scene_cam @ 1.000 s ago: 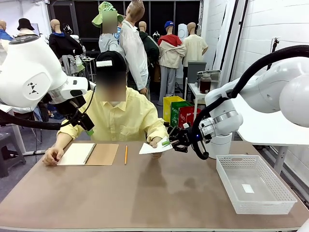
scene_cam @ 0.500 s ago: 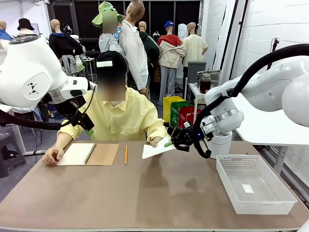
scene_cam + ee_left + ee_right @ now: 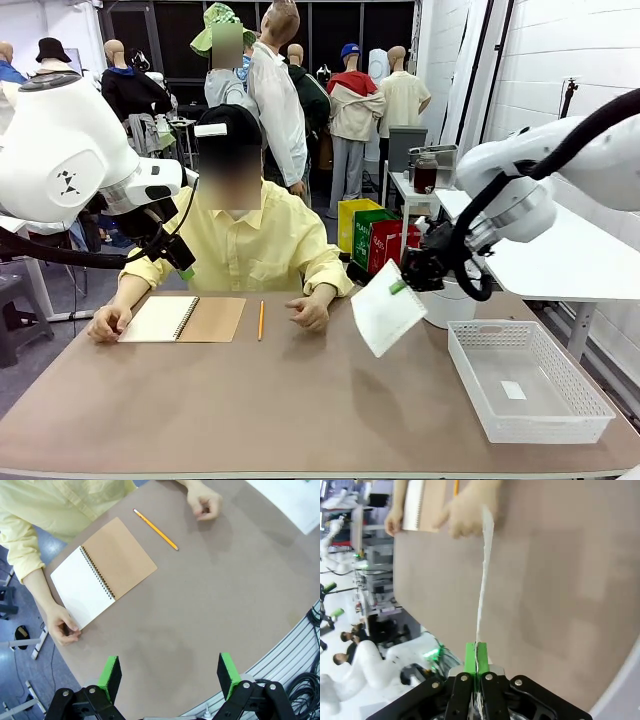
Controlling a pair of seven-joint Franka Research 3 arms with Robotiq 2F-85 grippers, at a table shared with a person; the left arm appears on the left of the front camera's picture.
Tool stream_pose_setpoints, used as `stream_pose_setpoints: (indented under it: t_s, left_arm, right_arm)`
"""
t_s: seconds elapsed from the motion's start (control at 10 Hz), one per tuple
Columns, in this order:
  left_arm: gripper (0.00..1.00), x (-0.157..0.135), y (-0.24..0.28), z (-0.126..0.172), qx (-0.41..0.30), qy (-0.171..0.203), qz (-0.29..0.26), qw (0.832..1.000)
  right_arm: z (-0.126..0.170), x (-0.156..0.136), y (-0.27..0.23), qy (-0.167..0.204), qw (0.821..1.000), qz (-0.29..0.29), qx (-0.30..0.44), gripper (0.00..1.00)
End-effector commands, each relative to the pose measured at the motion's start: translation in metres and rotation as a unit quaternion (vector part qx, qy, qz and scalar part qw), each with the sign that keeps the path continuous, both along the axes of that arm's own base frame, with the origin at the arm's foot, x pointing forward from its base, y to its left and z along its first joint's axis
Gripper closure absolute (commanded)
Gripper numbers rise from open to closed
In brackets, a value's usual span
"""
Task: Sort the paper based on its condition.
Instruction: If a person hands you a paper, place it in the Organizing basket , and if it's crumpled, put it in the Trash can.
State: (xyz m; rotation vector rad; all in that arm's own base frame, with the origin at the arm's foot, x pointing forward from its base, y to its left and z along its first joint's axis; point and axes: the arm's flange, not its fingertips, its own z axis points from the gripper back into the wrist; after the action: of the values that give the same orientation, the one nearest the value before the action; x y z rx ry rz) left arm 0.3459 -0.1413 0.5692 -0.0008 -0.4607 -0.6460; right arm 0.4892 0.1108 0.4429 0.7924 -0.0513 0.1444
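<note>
Two tools stand in different states. The right tool is clamped shut on the upper corner of a flat sheet of paper, so the paper hangs tilted in the air above the bench, clear of the surface. It sits right of centre, between the person's loosely curled hand and the white basket that stands at the right end of the bench. In the right wrist view the green pads press together with the paper's edge caught between them, and the sheet runs away from them edge-on as a thin white line. The left tool hangs high over the left part of the bench with its pads spread wide and nothing between them. Below it, at the far left, an open spiral notebook lies flat, white page to the left and tan cover to the right. A yellow pencil lies just right of the notebook, apart from it. The person in a yellow shirt sits at the far side, with the other hand resting at the notebook's left corner.
</note>
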Motion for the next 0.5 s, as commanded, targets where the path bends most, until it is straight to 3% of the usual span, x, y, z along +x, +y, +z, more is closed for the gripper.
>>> stream_pose_setpoints:
  t_s: [0.0, 0.4]
  left_arm:
    - [0.0, 0.0, 0.001, 0.001, -0.001, 0.0, -0.001, 1.0]
    - [0.0, 0.0, 0.001, 0.001, -0.001, 0.0, -0.001, 1.0]
  right_arm:
    - [0.002, -0.027, -0.026, -0.042, 0.997, 0.003, -0.061, 1.0]
    - [0.015, -0.05, -0.098, -0.066, 0.989, -0.012, -0.132, 1.0]
